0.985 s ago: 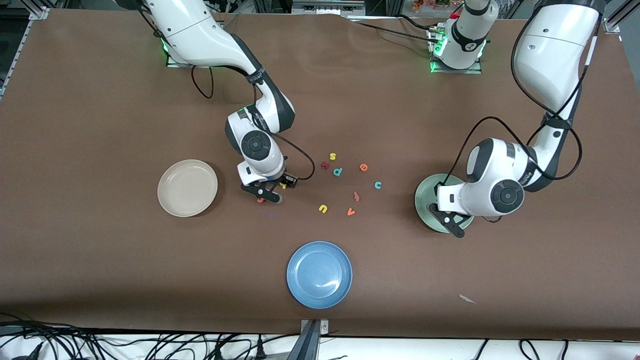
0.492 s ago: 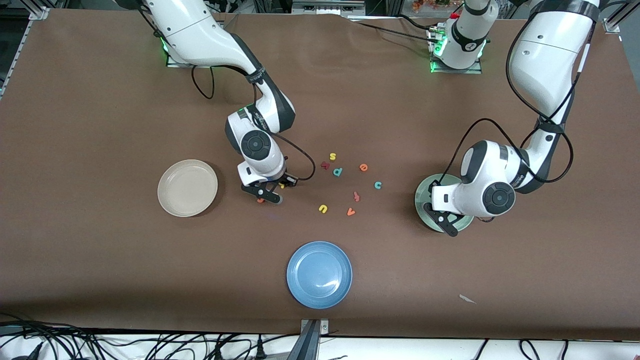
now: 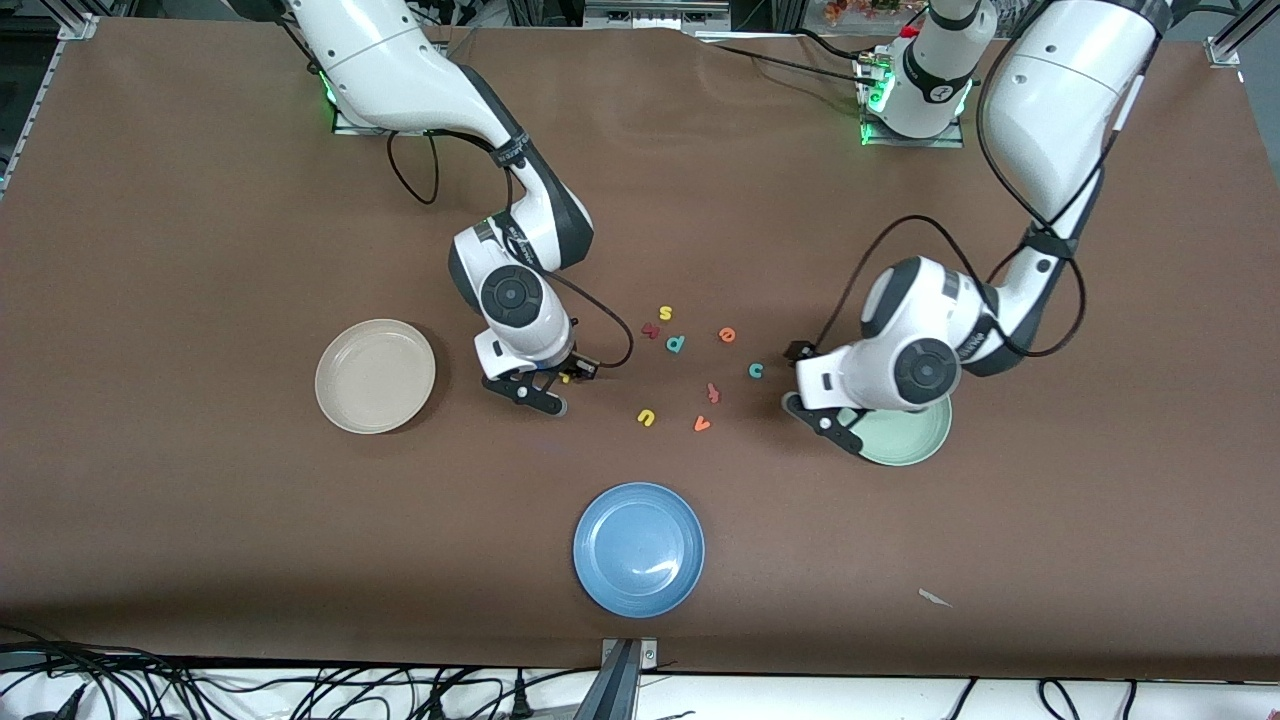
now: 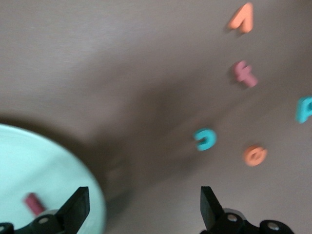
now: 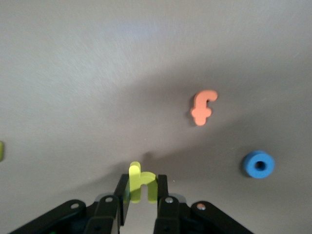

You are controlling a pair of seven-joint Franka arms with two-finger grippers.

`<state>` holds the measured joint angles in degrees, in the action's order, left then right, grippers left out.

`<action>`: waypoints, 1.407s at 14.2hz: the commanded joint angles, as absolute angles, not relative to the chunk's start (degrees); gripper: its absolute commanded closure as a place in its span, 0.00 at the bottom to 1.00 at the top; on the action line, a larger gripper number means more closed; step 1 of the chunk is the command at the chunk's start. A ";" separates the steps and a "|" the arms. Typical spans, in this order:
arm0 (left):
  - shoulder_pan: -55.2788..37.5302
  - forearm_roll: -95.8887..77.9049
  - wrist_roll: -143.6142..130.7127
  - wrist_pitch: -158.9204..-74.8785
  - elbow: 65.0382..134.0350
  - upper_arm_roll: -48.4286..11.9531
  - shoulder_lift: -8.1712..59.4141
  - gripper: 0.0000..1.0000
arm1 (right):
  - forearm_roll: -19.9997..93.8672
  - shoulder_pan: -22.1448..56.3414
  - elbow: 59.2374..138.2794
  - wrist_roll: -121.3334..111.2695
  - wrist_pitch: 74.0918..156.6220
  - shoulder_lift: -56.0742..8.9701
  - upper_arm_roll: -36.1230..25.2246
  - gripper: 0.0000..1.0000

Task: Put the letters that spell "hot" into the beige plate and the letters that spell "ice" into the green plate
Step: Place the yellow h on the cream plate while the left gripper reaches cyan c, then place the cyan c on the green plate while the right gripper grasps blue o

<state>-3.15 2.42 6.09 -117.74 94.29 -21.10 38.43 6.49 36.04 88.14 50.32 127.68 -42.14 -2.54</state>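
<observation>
Right wrist view: the right pincer [image 5: 142, 191] has just pinched shut on the yellow "h" [image 5: 141, 184], near the beige plate [image 3: 375, 376]. The left pincer [image 4: 141, 209], now spread, has left the dark red "i" [image 4: 34, 203] in the green plate [image 3: 905, 435] and is swinging toward the teal "c" [image 3: 757, 370].

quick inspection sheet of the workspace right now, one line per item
surface: brown table cover, smooth near the bases
job's things: beige plate empty; green plate holds dark red i; yellow h gripped; orange t, blue o, teal c, orange e on the table
clutter: blue plate, yellow s, teal p, yellow u, orange v, two reddish letters, white scrap
grippers: right gripper shut on yellow h, over the table beside beige plate; left gripper open, over green plate's rim
cables: black cables loop on both arms; more along the near edge
surroundings: metal framing at the table corners
</observation>
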 commanded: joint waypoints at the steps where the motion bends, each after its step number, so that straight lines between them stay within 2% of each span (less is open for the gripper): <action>1: -6.05 3.25 -4.10 -117.24 95.27 -21.71 37.27 0.02 | 7.47 34.28 85.95 41.78 120.25 -39.04 -3.51 0.99; 5: -7.47 3.43 -11.84 -130.14 104.92 -21.71 35.08 0.04 | 7.47 34.19 92.35 27.90 117.95 -33.76 -10.09 0.99; 9: -8.17 7.55 -14.84 -132.97 105.82 -21.62 35.15 0.23 | 7.56 34.19 100.35 15.23 120.22 -29.37 -16.33 0.99; 12: -8.26 7.82 -17.56 -134.21 106.08 -21.62 35.77 0.31 | 7.91 34.19 108.34 6.18 127.42 -26.64 -19.94 0.99; 14: -8.18 7.91 -18.19 -137.80 106.17 -21.36 36.65 0.33 | 8.61 34.10 112.22 1.95 132.16 -26.11 -20.91 0.99; 16: -8.17 8.00 -18.19 -137.99 106.17 -21.18 37.00 0.39 | 8.70 33.49 116.87 -1.22 140.49 -26.63 -21.18 0.99; 17: -8.17 8.00 -18.28 -138.08 106.26 -21.18 37.18 0.41 | 8.70 33.31 118.46 -2.10 143.67 -27.15 -21.18 0.90; 18: -8.35 8.00 -18.28 -138.16 106.17 -21.09 37.18 0.44 | 8.70 33.31 118.39 -2.11 144.22 -27.51 -21.18 0.43; 19: -8.26 8.00 -18.28 -138.43 106.17 -21.01 37.26 0.44 | 8.70 33.31 118.30 -2.02 143.79 -27.07 -21.09 0.01; 20: -8.26 8.00 -18.28 -139.21 106.26 -21.01 37.87 0.43 | 8.70 33.31 117.69 -2.11 141.87 -26.55 -21.01 0.00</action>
<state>-8.15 6.38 -16.84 -137.39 105.58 -21.18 37.51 7.72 33.34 116.93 -0.38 142.77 -28.86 -21.26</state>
